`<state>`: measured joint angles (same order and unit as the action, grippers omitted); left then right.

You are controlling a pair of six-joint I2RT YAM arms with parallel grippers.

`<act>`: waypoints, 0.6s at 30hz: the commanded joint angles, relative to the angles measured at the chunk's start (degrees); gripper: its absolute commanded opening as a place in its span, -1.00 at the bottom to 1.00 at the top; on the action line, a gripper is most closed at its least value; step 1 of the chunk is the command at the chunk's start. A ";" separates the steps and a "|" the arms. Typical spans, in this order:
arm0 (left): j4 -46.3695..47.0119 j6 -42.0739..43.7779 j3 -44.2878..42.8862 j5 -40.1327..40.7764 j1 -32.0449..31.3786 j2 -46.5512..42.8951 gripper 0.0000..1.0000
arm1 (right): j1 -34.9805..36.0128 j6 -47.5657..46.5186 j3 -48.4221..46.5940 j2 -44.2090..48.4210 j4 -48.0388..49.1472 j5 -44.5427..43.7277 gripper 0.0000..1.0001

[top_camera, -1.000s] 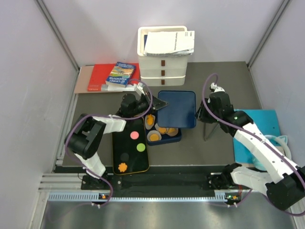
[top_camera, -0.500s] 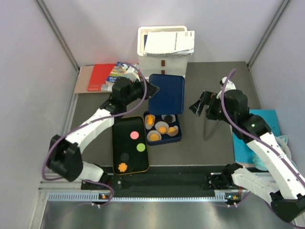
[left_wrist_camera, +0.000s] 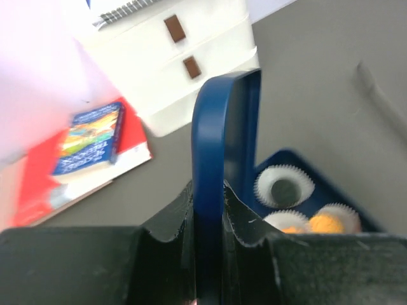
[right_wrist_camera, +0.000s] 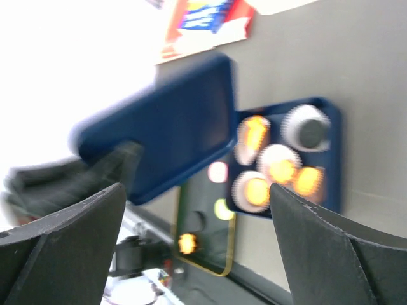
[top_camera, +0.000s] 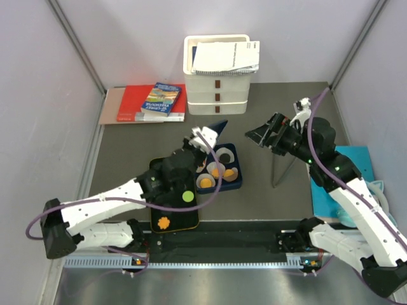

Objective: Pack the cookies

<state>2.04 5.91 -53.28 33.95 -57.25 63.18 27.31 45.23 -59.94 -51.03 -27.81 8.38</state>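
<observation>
My left gripper is shut on the edge of a dark blue lid, which it holds on edge above the back left of the blue box. In the left wrist view the lid runs up between my fingers. The box holds white paper cups with orange cookies and a black one. On the black tray lie a green cookie, an orange one and a pink one. My right gripper hangs open to the right of the box, holding nothing.
A white stack of drawers with a spiral notebook on top stands at the back. Books lie at the back left. A thin grey rod and a teal board lie to the right of the box.
My left arm has swung the lid from flat behind the box to standing on edge over it, reaching across the tray. My right gripper has opened wide and lifted away.
</observation>
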 commanded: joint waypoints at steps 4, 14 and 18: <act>29.19 40.33 9.58 29.58 -14.45 5.81 -1.00 | -0.24 3.02 -1.58 -3.89 7.95 11.13 0.87; 89.25 85.74 16.45 33.64 -20.87 26.55 -1.00 | -0.24 -1.72 -3.95 -13.65 4.52 13.85 0.83; 95.16 90.68 15.40 33.19 -22.55 32.26 -1.00 | -0.24 -2.16 -3.43 -15.15 6.63 15.52 0.83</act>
<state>66.04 82.96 -36.95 66.32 -78.24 92.25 27.20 45.01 -60.42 -65.60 -24.12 21.06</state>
